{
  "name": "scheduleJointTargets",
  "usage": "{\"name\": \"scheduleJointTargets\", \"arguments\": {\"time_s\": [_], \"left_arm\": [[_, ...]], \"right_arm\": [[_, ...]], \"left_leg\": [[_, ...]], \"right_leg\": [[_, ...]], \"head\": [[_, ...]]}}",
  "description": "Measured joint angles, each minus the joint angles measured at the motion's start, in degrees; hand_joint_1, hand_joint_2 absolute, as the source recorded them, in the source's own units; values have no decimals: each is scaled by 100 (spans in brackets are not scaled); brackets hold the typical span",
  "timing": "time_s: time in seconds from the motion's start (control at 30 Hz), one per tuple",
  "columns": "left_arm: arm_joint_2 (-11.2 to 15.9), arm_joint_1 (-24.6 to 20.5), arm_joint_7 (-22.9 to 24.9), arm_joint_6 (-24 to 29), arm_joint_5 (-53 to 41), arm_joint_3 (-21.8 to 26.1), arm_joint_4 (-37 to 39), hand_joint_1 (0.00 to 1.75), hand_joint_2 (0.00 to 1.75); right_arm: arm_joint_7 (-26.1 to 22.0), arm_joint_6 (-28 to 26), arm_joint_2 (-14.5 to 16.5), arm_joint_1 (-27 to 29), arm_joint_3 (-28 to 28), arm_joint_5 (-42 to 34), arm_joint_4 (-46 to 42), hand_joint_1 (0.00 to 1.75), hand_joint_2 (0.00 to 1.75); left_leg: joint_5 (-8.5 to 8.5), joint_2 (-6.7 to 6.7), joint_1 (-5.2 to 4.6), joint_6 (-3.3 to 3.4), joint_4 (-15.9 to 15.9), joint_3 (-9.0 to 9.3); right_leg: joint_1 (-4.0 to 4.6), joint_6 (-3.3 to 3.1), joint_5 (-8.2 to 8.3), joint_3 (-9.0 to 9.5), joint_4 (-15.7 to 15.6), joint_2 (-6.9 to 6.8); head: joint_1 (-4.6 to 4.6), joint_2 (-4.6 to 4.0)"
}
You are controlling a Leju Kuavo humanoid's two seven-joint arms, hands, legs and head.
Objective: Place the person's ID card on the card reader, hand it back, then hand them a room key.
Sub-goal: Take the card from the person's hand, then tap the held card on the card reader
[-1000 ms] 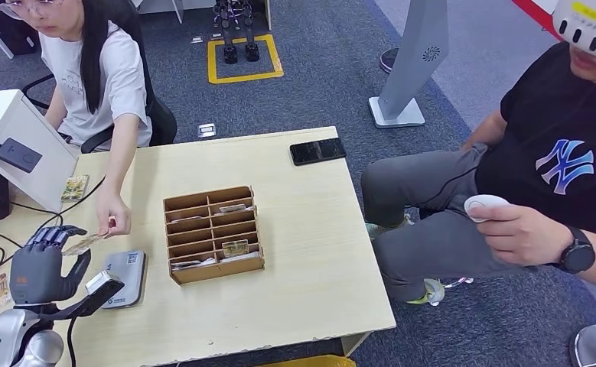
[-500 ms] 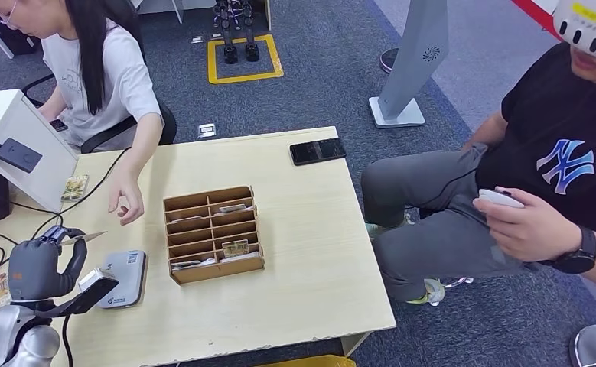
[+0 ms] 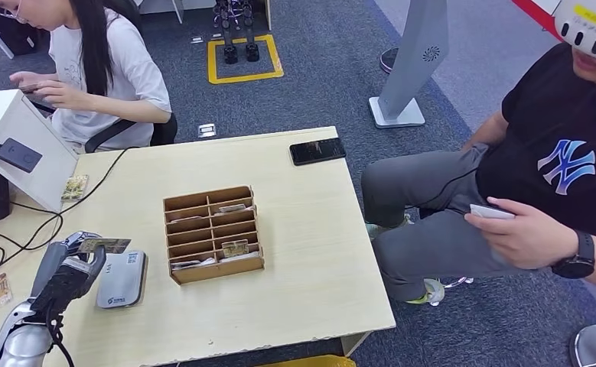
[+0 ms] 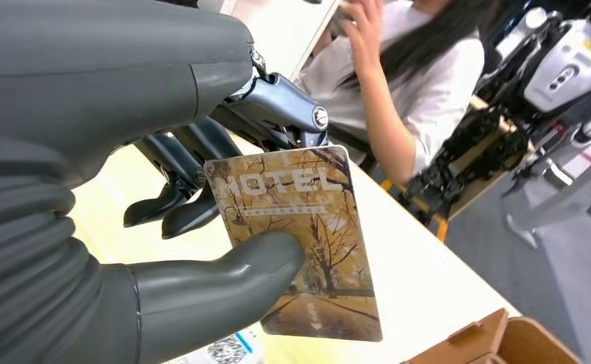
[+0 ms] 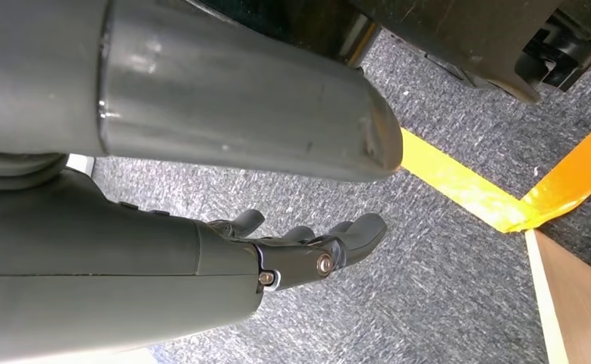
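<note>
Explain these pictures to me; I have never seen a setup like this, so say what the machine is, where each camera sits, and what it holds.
This is a humanoid robot with two arms. The wide picture comes from its head, looking down at a wooden table. Its left hand pinches a card printed "HOTEL". Beneath it lies a grey card reader, beside a wooden box of slots. The close card picture comes from the left wrist. The last comes from the right wrist: the right hand hangs over carpet, holding nothing.

head high over table [image 3: 302, 229], wrist views close
</note>
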Motion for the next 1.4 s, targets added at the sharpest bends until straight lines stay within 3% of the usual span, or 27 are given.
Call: {"name": "scheduleJointTargets", "arguments": {"time_s": [0.43,0.83,1.4], "left_arm": [[155,-4,195,-42,-189,0,66,175,175],[277,-4,339,254,-765,-53,339,175,175],[518,226,197,-508,-291,-142,285,175,175]], "right_arm": [[28,-3,0,-1,-24,7,0,0,0],[3,3,0,-1,-38,40,0,0,0],[-63,21,-2,0,-59,113,0,0,0]], "left_leg": [[0,0,0,0,0,-1],[1,2,1,-2,-1,-1],[1,1,1,-2,-1,-1]], "right_leg": [[0,0,0,0,0,0],[0,0,0,-1,1,1],[0,0,0,-1,1,1]], "head": [[1,0],[1,0],[1,0]]}}
